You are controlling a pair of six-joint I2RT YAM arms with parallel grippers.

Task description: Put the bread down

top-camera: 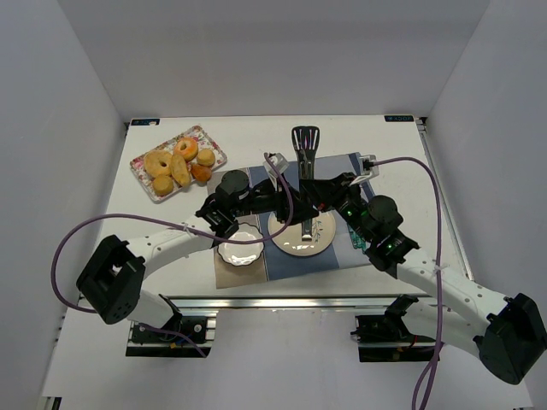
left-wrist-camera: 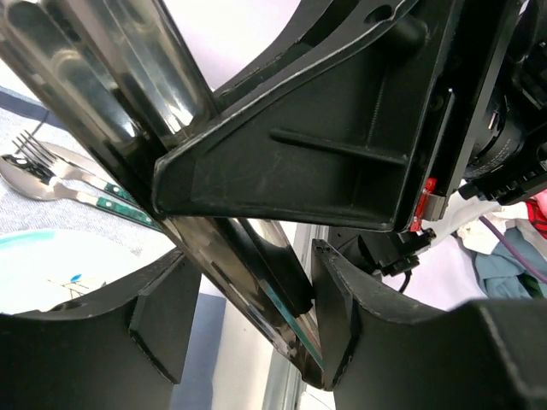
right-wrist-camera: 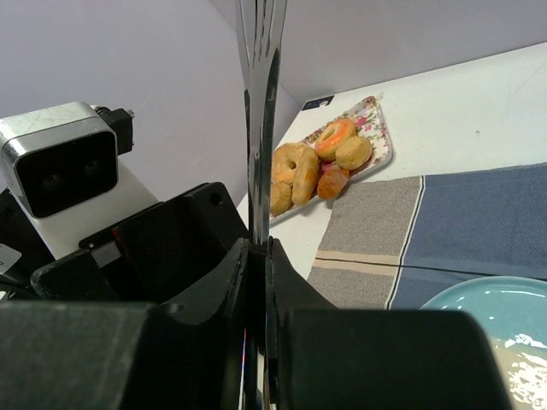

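Note:
The bread point(top-camera: 180, 169), an elongated golden-yellow roll, lies on the floral tray point(top-camera: 214, 139) at the back left among doughnuts and small buns; it also shows in the right wrist view point(right-wrist-camera: 305, 178). My right gripper point(top-camera: 316, 195) point(right-wrist-camera: 258, 248) is shut on the handle of a pair of metal slotted tongs point(top-camera: 305, 139) point(right-wrist-camera: 259, 102) and holds it over the dinner plate point(top-camera: 320, 242). My left gripper point(top-camera: 286, 198) point(left-wrist-camera: 256, 299) is open. The tongs handle point(left-wrist-camera: 128, 102) passes between its fingers and lies against the right finger point(left-wrist-camera: 350, 316). Both grippers are well away from the bread.
The pale blue plate sits on a blue and grey placemat point(top-camera: 342, 166). A small white saucer point(top-camera: 241, 250) lies left of the plate. A fork and spoon point(left-wrist-camera: 51, 171) lie right of the plate. White walls enclose the table on three sides.

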